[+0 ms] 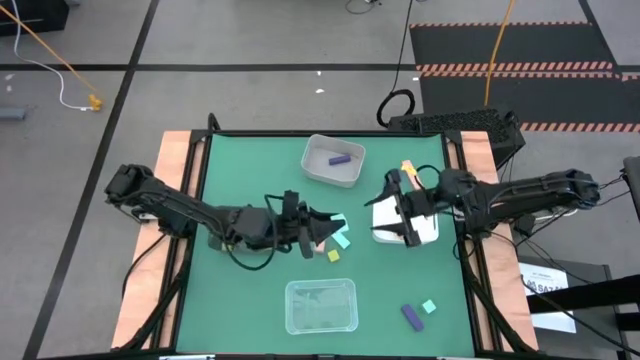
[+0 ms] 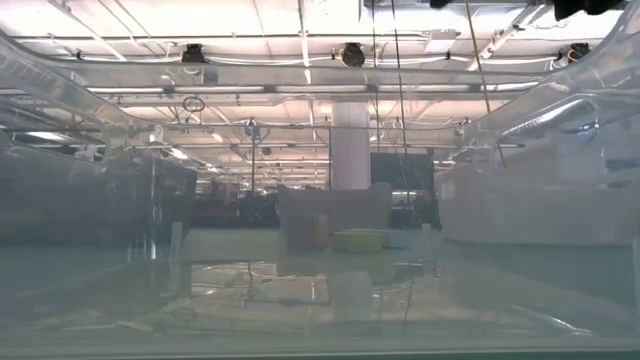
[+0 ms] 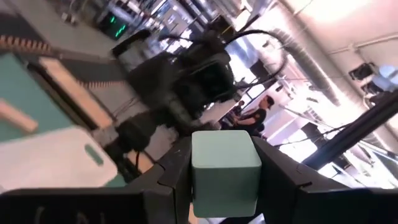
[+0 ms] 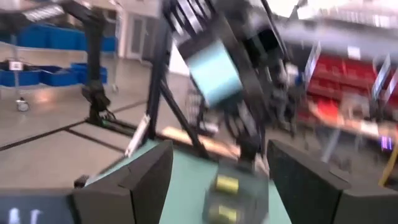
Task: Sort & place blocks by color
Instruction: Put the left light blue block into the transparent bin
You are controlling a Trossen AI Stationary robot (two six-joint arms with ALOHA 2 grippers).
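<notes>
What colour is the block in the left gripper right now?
Mint green: the cube clamped in the left gripper, clearest in the left wrist view.

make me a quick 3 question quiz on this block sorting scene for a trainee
1. True or false: the left gripper is shut on a mint cube.
2. What colour is the block in the grey tray? A) yellow B) purple C) pink
3. Fill in: the right gripper hangs over the ____ tray, jaws open and empty.

Key: 1 true; 2 B; 3 white
</notes>
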